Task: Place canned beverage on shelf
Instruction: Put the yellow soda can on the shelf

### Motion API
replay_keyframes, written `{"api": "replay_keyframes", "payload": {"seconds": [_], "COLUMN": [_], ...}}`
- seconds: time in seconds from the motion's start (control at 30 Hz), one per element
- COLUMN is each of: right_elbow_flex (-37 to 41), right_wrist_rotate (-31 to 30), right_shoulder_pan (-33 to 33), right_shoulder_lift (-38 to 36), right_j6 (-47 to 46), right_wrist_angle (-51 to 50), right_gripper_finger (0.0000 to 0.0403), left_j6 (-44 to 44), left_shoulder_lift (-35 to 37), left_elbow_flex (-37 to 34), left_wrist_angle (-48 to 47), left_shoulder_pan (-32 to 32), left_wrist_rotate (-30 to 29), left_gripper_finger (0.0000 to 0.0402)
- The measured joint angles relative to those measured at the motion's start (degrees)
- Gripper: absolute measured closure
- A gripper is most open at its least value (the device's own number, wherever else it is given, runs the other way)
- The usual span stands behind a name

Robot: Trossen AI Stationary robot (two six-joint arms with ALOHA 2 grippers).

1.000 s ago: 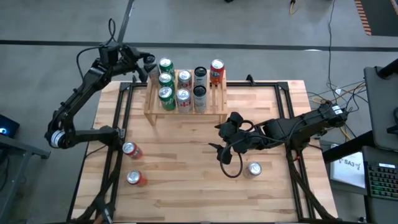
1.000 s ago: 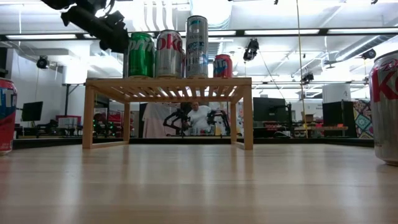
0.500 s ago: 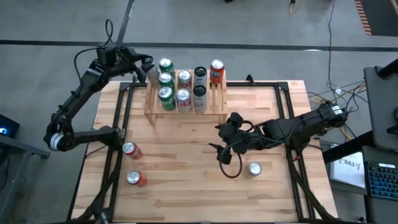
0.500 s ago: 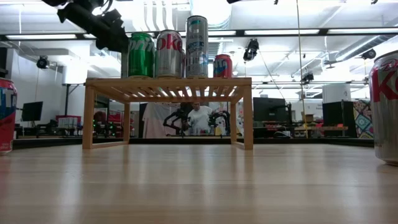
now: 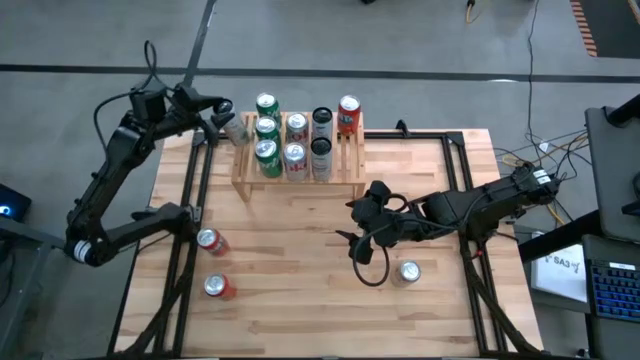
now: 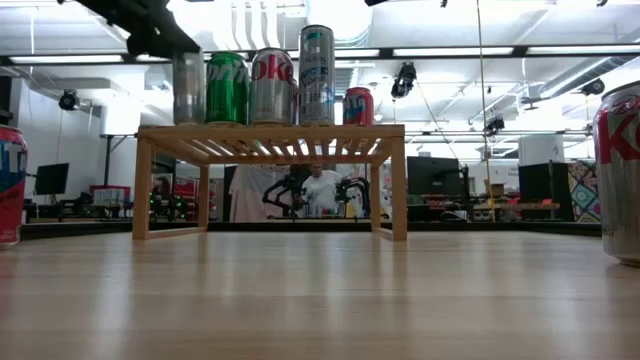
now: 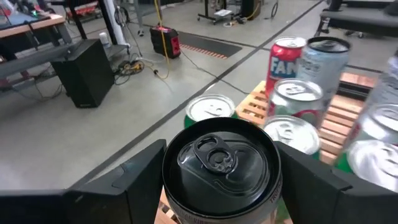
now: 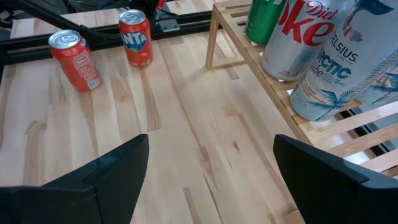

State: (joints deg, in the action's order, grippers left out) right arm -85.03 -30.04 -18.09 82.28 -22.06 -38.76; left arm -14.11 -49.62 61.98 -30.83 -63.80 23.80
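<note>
The light-wood shelf stands at the table's far side with several cans upright on its slatted top. A dark grey can is held tilted at the shelf's left end. It also shows in the low view and close up in the left wrist view. My left gripper is closed on this can, fingers on either side of the can's top. My right gripper hangs open over the table's middle with nothing between its fingers.
Two red cans stand on the table near its left edge, and a silver-topped can stands just right of my right gripper. Bare planks lie between the shelf and the table's near edge.
My left gripper has drawn back from the shelf toward the table's left edge and risen a little. The dark grey can is still held between its fingers, tilted at the shelf's left end.
</note>
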Motion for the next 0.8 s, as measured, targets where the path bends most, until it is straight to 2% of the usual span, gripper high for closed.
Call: {"api": "replay_keyframes", "payload": {"seconds": [0.13, 0.27, 0.43, 0.8], "right_elbow_flex": [0.0, 0.0, 0.0, 0.0], "right_wrist_rotate": [0.0, 0.0, 0.0, 0.0], "right_shoulder_pan": [0.0, 0.0, 0.0, 0.0], "right_shoulder_lift": [0.0, 0.0, 0.0, 0.0], "right_j6": [0.0, 0.0, 0.0, -0.5], "right_wrist_angle": [0.0, 0.0, 0.0, 0.0], "right_gripper_finger": [0.0071, 0.0071, 0.0071, 0.0071], "left_j6": [0.1, 1.2, 1.1, 9.8], "left_shoulder_lift": [2.2, 4.0, 6.5, 8.6], "left_elbow_flex": [0.0, 0.0, 0.0, -0.5], "left_wrist_angle": [-0.8, -1.4, -4.6, -7.7], "left_shoulder_pan": [2.5, 7.5, 14.1, 19.6], "left_wrist_rotate": [0.0, -0.5, -14.5, -19.3], "left_gripper_finger": [0.0154, 0.0154, 0.0154, 0.0154]}}
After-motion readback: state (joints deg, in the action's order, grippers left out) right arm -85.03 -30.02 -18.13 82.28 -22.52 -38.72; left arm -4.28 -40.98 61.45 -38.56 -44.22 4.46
